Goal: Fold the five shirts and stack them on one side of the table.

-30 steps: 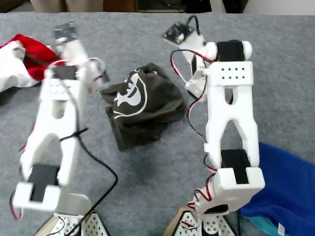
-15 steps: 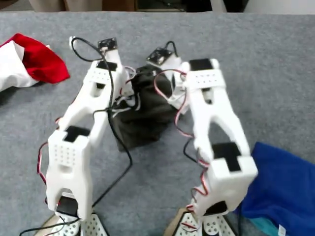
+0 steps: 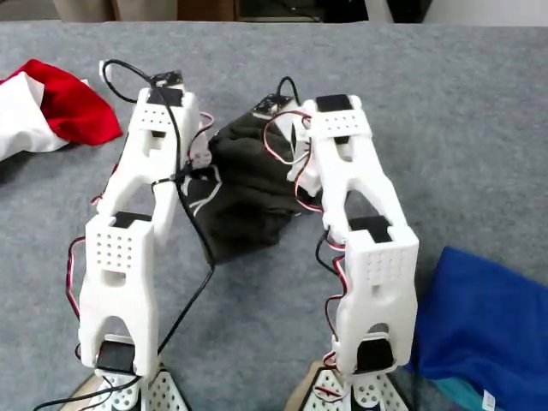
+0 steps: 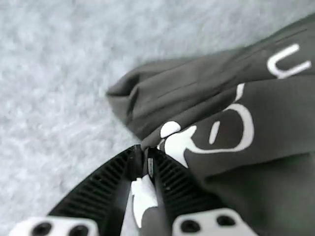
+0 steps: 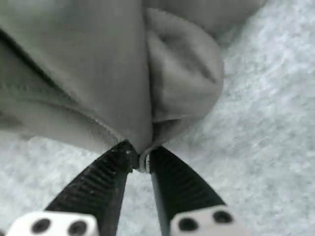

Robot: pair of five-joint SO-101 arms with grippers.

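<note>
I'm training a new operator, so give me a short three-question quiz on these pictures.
1. True or false: the left gripper is shut on the crumpled dark cloth shirt with a white print.
2. The right gripper pinches: A) a blue cloth, B) the dark shirt, C) nothing.
3. Fill in: the red and white cloth lies on the ___ arm's side.
Key: 1 true; 2 B; 3 left.
</note>
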